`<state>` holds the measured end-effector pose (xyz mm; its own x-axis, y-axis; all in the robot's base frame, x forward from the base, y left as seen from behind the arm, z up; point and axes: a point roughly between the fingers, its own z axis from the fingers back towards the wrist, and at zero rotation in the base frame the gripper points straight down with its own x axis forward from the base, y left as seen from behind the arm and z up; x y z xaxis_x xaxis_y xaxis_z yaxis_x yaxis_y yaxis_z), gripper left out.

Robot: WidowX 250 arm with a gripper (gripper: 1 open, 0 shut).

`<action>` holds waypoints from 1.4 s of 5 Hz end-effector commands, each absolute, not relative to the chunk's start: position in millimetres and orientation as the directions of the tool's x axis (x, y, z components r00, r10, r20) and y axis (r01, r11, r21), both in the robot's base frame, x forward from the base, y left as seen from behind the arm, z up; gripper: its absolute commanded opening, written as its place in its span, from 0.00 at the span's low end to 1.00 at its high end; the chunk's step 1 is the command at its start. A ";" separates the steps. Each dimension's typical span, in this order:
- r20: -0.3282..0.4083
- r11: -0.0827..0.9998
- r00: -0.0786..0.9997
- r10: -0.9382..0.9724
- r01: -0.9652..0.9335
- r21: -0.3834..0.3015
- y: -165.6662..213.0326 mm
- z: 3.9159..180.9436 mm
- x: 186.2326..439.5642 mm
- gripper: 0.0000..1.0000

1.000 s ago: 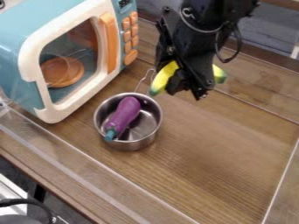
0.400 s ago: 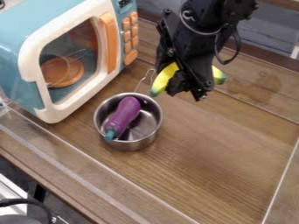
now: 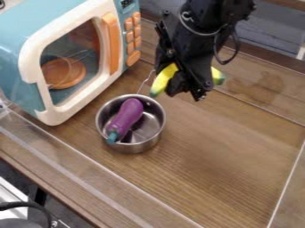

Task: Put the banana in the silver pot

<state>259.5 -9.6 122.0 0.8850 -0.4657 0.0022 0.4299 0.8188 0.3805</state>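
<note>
The yellow banana (image 3: 168, 77) hangs in the air, held between the black fingers of my gripper (image 3: 183, 80), which is shut on it. One end of it pokes out at the left of the fingers and a greenish tip shows at the right. It hovers just right of and above the silver pot (image 3: 131, 139), which stands on the wooden table. A purple toy eggplant (image 3: 124, 118) with a green stem lies inside the pot.
A teal and cream toy microwave (image 3: 71, 53) stands at the left, with an orange dish (image 3: 62, 73) behind its window. A clear plastic wall (image 3: 71, 178) runs along the table's front edge. Bare wood stretches right of the pot.
The gripper with the banana has shifted slightly left, toward the pot. The pot and eggplant have not moved.
</note>
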 end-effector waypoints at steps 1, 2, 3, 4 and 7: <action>0.041 0.824 0.890 -0.455 0.403 0.398 -5.6 130.9 268.1 0.00; 0.041 0.829 0.896 -0.443 0.391 0.400 -1.9 129.7 271.0 0.00; 0.042 0.833 0.901 -0.432 0.381 0.402 1.2 128.0 274.0 0.00; 0.043 0.837 0.906 -0.421 0.370 0.404 4.4 126.2 277.4 0.00; 0.047 0.845 0.919 -0.392 0.340 0.412 12.0 119.8 287.1 0.00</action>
